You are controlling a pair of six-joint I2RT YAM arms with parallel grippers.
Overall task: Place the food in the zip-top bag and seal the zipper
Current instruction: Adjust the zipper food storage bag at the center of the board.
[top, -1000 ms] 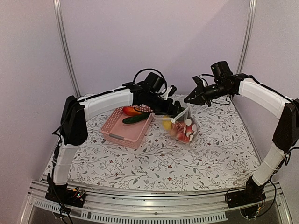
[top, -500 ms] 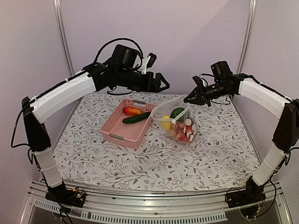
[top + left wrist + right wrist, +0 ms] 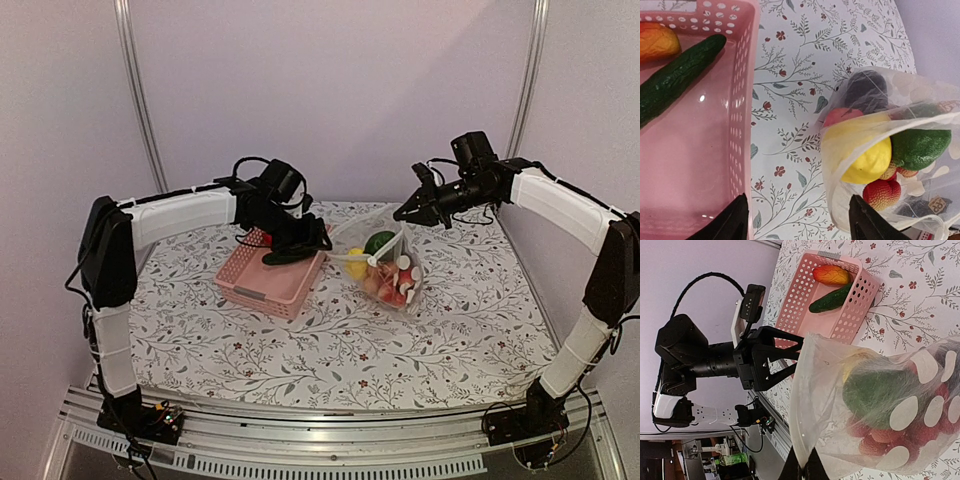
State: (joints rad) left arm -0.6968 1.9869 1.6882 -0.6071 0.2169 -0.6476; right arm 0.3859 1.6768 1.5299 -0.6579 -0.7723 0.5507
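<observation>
The zip-top bag [image 3: 388, 268] lies right of the pink basket, mouth open toward the left. It holds a yellow piece [image 3: 867, 162], a green piece [image 3: 917, 147], red pieces [image 3: 882, 194] and a dark purple one [image 3: 866, 89]. My right gripper [image 3: 405, 212] is shut on the bag's mouth edge [image 3: 807, 460] and holds it up. My left gripper [image 3: 305, 240] is open and empty, low over the gap between basket and bag [image 3: 797, 225]. A green cucumber [image 3: 675, 80] and an orange-red piece [image 3: 655, 42] lie in the basket. The zipper strip [image 3: 910, 122] runs along the mouth.
The pink slotted basket [image 3: 262, 282] stands left of centre on the floral cloth [image 3: 330, 350]. The left arm hides the basket's far end in the top view. Walls and metal posts close in the back and sides.
My left arm came away from the bag, swung up high, then came down over the basket's right edge. A green piece now shows in the bag. The right arm has not moved.
</observation>
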